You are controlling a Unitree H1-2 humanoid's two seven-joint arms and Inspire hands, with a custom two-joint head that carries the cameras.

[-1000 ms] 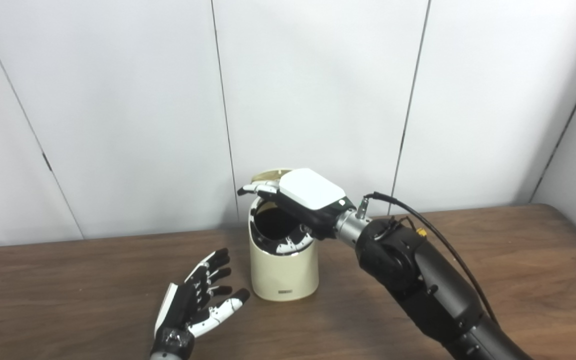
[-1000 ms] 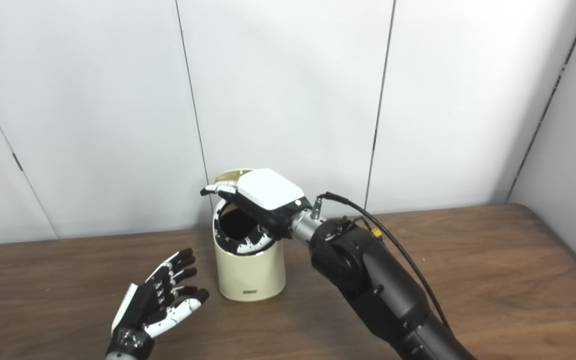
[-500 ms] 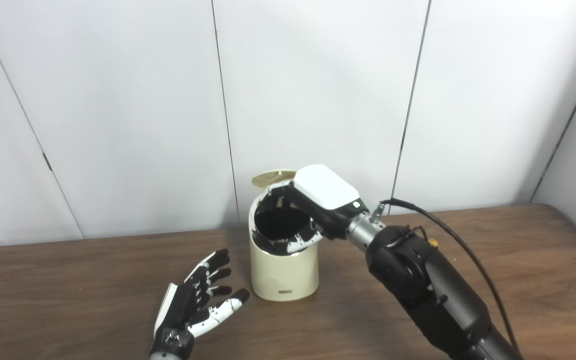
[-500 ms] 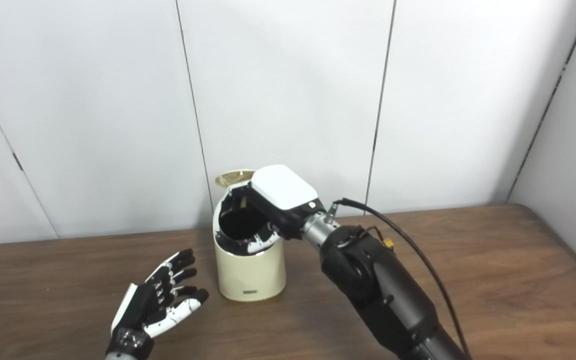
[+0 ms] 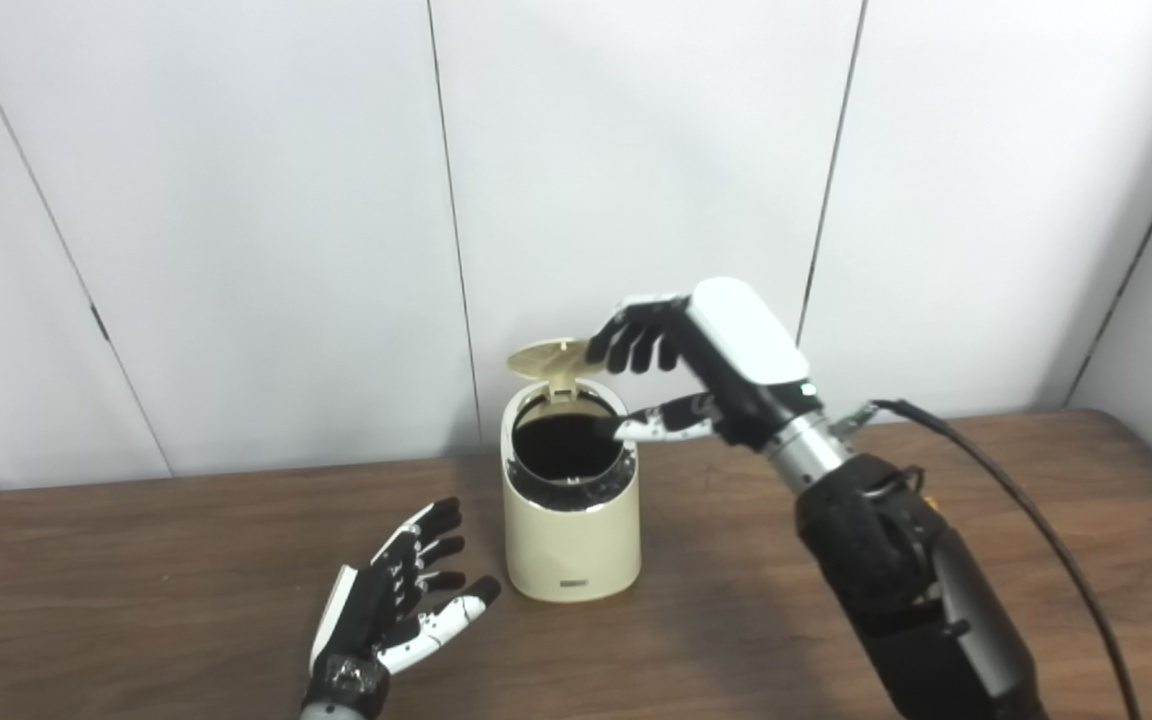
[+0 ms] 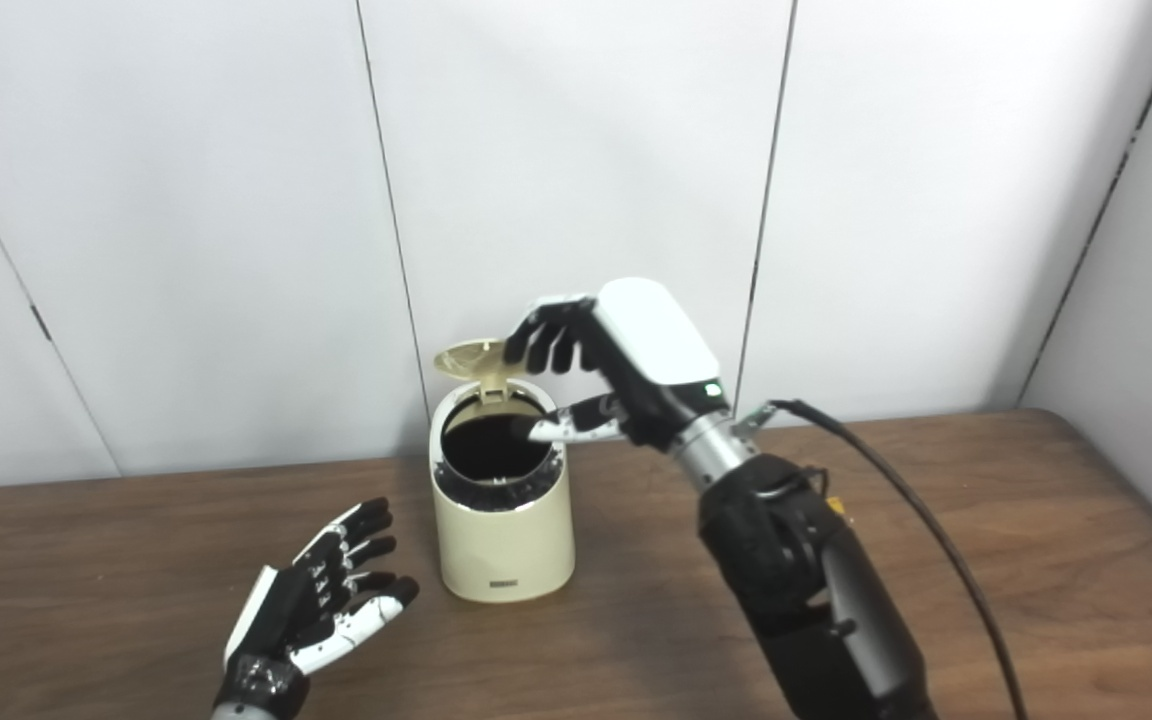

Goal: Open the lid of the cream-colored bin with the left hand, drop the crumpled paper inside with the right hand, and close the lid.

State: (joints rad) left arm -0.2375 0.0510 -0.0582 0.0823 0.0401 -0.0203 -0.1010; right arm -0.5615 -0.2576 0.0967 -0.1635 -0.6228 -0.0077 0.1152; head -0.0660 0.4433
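White panelled wall behind brown wooden worktop. Cream bin upright mid-worktop, lid tipped up at back, dark inside showing. Right hand raised above and right of bin mouth, fingers loosely curled, thumb toward rim, holding nothing. Left hand low near worktop, just left of bin, fingers spread, empty. Crumpled paper not visible.
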